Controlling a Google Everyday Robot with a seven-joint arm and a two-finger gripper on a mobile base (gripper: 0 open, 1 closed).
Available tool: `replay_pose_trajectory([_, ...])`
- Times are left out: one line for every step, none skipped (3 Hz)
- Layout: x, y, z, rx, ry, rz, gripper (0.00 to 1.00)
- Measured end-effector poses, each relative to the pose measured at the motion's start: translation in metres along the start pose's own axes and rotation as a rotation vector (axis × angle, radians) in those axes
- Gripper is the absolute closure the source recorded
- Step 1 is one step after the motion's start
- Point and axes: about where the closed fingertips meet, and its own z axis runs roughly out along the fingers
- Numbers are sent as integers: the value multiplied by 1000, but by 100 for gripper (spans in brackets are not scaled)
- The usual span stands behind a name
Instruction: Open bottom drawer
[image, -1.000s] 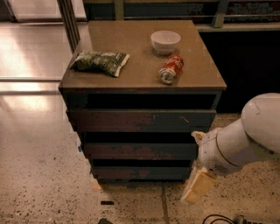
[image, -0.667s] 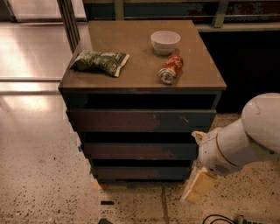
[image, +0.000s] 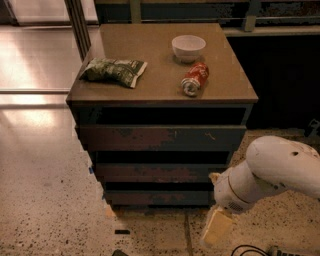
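Note:
The bottom drawer (image: 157, 198) is the lowest, slimmest dark front of the three-drawer cabinet, and it sits flush and closed. The middle front (image: 160, 172) and the tall top front (image: 160, 137) above it are closed too. My gripper (image: 217, 227) hangs at the end of the white arm (image: 270, 175), low by the floor, just right of the cabinet's bottom right corner and beside the bottom drawer's right end. The wrist hides much of it.
On the cabinet top (image: 150, 87) lie a green snack bag (image: 114, 70), a white bowl (image: 188, 47) and a red soda can (image: 195, 79) on its side. Speckled floor (image: 50, 200) surrounds the cabinet. Cables (image: 250, 250) lie at the bottom right.

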Motion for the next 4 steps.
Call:
replay_pose_trajectory([19, -21, 62, 0, -12, 24, 0])
replay_pose_trajectory([19, -21, 62, 0, -12, 24, 0])
replay_pose_trajectory([24, -17, 90, 27, 7, 27, 0])
replay_pose_trajectory([46, 0, 138, 55, 52, 55, 0])
